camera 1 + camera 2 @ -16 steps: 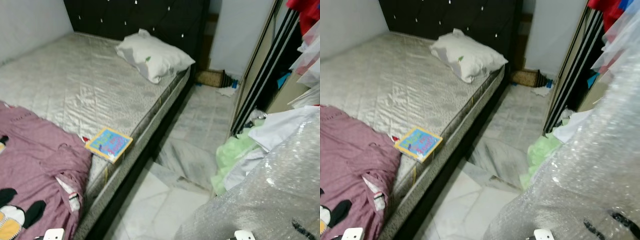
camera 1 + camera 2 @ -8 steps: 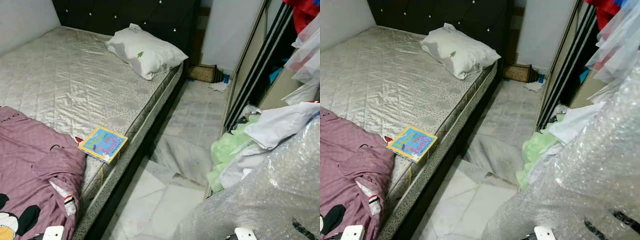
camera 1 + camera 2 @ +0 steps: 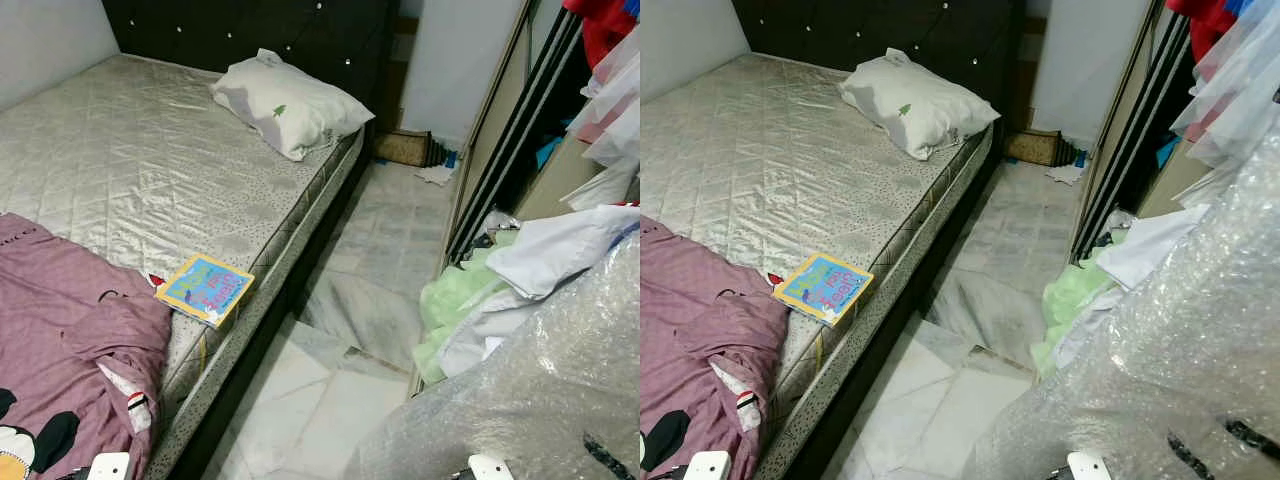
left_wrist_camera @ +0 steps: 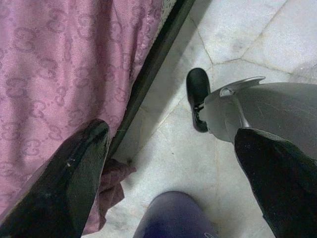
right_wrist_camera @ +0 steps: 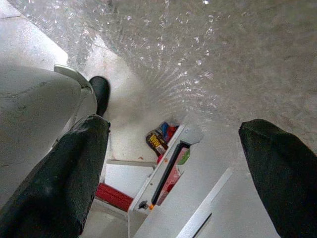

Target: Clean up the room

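Both grippers hang low and idle beside the robot's legs: the left gripper [image 4: 168,173] has its fingers spread with nothing between them, pointing down at the floor next to the purple blanket's edge, and the right gripper [image 5: 173,168] is likewise released, hanging beside the bubble wrap. Largest in the scene is the bed [image 3: 130,160], its quilted mattress bare except at the near end, where the purple blanket [image 3: 70,340] lies crumpled. To the robot's right, a big bubble-wrapped bulk [image 3: 530,400] stands near the open wardrobe [image 3: 520,130], with a heap of white and green clothes [image 3: 480,300] spilling from it toward the floor. A white pillow [image 3: 285,100] lies askew near the headboard. Smaller is a colourful book [image 3: 205,288] lying flat at the mattress edge, just beside the blanket. Judging from this, the robot is at the surveying stage, with nothing yet picked up. A sensible next move would be stepping toward the bed and raising one arm to take the book or the blanket.
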